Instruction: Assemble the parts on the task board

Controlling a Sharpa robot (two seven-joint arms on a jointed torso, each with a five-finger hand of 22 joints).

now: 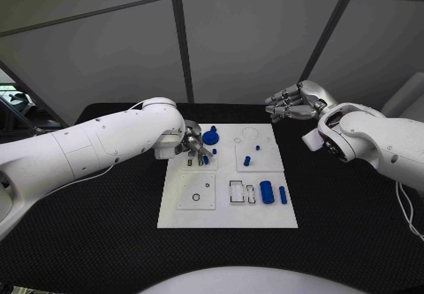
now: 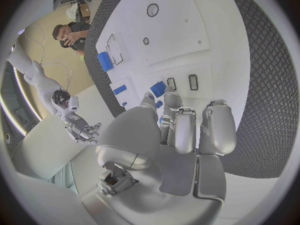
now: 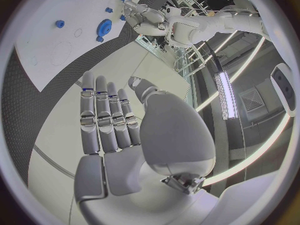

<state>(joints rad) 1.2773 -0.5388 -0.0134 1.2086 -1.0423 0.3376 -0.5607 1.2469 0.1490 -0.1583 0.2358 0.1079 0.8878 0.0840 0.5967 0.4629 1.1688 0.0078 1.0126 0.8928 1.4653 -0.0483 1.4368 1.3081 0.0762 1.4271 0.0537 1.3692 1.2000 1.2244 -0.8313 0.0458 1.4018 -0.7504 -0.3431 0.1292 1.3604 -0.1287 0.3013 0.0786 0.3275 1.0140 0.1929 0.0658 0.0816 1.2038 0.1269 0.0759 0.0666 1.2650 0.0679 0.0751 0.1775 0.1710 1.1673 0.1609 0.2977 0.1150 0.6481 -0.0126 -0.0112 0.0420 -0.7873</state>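
Near the middle of the frame lies the white task board (image 1: pixel 228 214). Blue parts (image 1: pixel 267 192) sit on it. Left hand (image 1: pixel 194 146) hovers part open over a small blue part (image 1: pixel 205 160) on it. Right hand (image 1: pixel 296 103), upper right, is curled, holding nothing.

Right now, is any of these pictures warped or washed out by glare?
Head view: even light, straight edges, the task board bright but readable. Left wrist view: fisheye bends the board's edges round the left hand. Right wrist view: same bending, and bright ceiling strips glare beside the right hand.
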